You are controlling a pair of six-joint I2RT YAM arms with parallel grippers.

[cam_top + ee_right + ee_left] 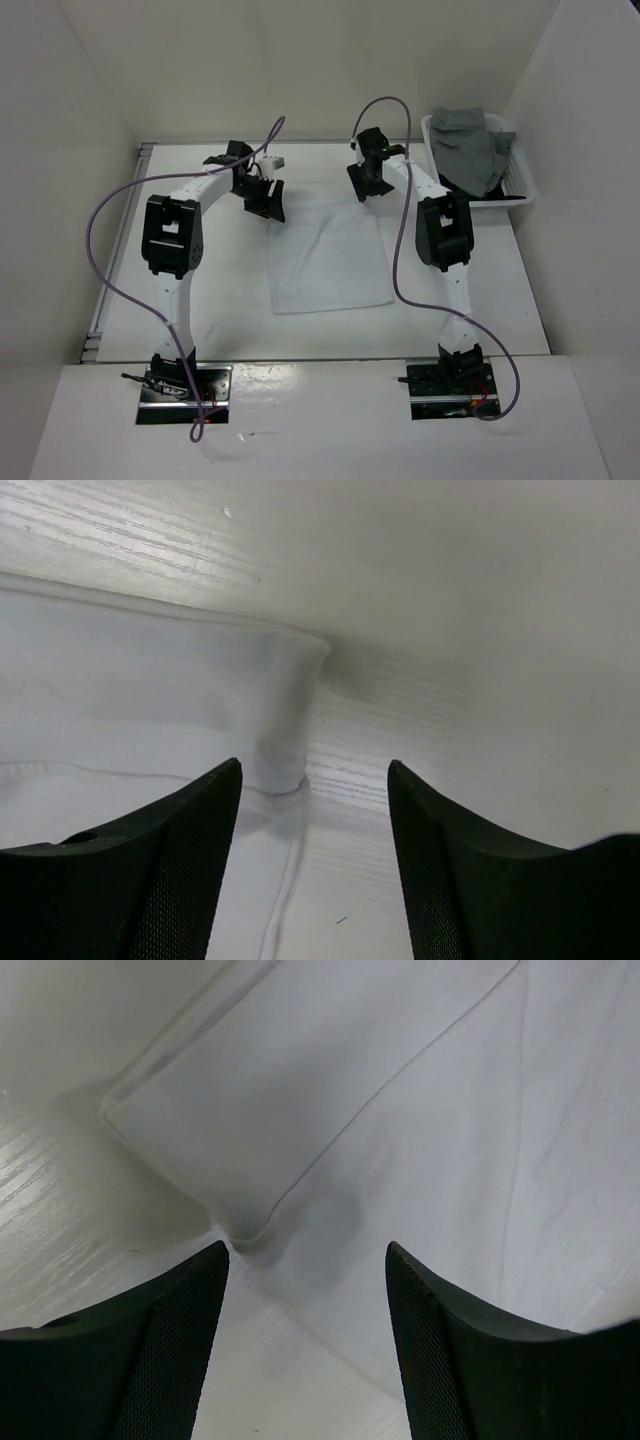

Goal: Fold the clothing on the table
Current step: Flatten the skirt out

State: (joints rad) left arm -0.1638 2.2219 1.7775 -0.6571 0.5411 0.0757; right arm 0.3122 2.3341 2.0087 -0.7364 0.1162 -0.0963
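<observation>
1. On the glossy white table, which is closed in by plain white walls on three sides, the clothing is laid flat as a rough rectangle between the two arms.
2. A white basket is noted at the table's far right corner, with a grey garment heaped in it.
3. The left gripper is placed at the clothing's far left corner. Its jaws are held apart and nothing is clamped. A doubled-over corner of the fabric is seen just ahead of the gap in the wrist view.
4. The right gripper is placed at the far right corner, jaws likewise apart and nothing gripped. The hemmed corner is seen just beyond them, with bare table beside it.
</observation>
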